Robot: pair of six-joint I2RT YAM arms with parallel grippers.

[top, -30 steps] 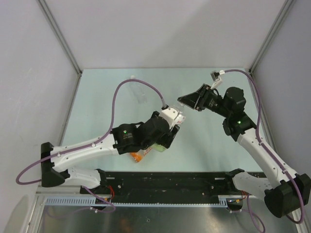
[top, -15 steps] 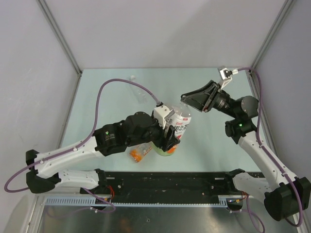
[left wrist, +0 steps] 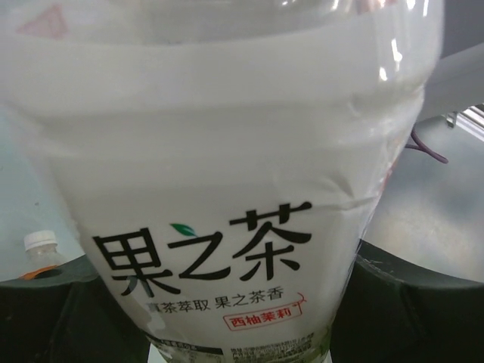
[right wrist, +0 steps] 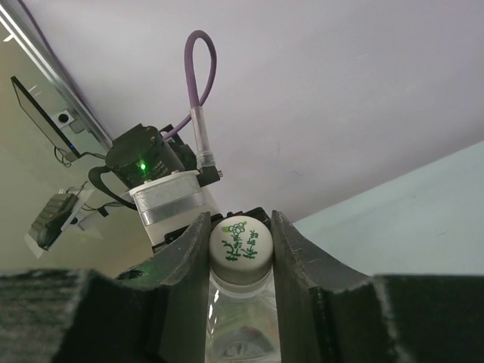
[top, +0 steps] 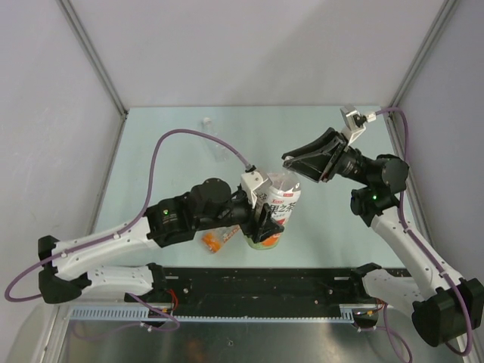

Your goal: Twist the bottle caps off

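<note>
Table surface (top: pixel 166 144), 6 o'clock: left gripper (top: pixel 266 219) clamps the labelled bottle (top: pixel 282 203), now upright; right gripper (right wrist: pixel 240 221) has closed on its white cap (right wrist: pixel 240 246).

A robotics lab test cell is showing here.

The left arm (top: pixel 113 242) and the right arm (top: pixel 412 246), both white and black, are sitting bolted to a black base plate (top: pixel 302 283) at the near edge of a pale green tabletop (top: pixel 166 144). Plain grey panels (top: pixel 257 53) set in bare aluminium posts (top: pixel 92 57) are boxing the tabletop in on three sides. Purple cables (top: pixel 153 162) are looping off the arms, and a slotted cable duct (top: pixel 98 311) is running along the front.
</note>
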